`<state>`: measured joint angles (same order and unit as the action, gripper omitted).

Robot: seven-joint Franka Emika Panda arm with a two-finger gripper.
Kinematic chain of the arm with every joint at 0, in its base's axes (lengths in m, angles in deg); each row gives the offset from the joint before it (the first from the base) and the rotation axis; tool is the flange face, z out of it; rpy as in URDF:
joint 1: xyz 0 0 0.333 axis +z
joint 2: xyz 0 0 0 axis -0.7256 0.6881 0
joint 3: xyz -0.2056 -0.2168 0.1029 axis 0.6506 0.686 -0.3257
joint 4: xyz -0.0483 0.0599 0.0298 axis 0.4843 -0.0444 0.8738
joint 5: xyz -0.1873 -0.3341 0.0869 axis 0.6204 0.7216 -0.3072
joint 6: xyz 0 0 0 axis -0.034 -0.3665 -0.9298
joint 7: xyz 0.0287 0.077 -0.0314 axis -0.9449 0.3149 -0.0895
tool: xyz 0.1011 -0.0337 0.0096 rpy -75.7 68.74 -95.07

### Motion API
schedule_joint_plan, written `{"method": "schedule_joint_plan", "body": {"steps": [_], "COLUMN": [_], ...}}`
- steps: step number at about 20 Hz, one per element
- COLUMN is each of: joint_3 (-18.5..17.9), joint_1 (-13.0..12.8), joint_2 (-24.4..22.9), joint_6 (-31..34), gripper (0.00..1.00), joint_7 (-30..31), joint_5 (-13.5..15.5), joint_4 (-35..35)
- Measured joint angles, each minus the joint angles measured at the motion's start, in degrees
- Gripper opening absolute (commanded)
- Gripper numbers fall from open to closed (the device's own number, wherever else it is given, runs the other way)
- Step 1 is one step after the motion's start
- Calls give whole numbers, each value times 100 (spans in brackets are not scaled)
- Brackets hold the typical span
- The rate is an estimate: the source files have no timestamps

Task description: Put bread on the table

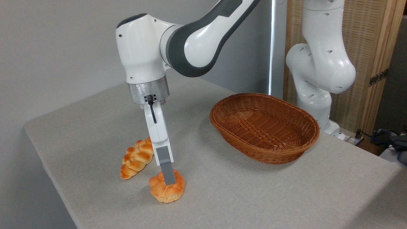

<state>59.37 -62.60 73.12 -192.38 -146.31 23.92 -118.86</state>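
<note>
The bread (167, 192), a small round knotted bun with a glossy orange top, rests on the grey cloth table (241, 190) near its front left, tilted a little. My gripper (170, 182) hangs just over the bun's top, seen edge-on. Only the near grey finger (166, 163) shows, and it crosses the bun's upper part. The bun sits lower against that finger than before, lying free on the cloth, so the jaws stand open.
A long braided orange loaf (136, 158) lies just left of the bun, close to the finger. The brown oval wicker basket (299, 149), with nothing in it, stands to the right. The table's front-left edge (51, 178) runs near the loaf.
</note>
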Motion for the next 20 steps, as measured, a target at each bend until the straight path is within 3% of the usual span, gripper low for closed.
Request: {"method": "schedule_joint_plan", "body": {"steps": [4,7,10,16,20], "joint_3": [13,17,27,27,197], "joint_1": [0,0,1,60,478], "joint_2": [-197,-521,-705,-718,-667], "joint_6": [-2,43,750,2699,2946], "gripper": [100,100,100,100,100], "joint_7": [809,1597,2169,2314,2314], "joint_5": [395,501,517,834,1268], "joint_4": [157,326,652,1698,2136]}}
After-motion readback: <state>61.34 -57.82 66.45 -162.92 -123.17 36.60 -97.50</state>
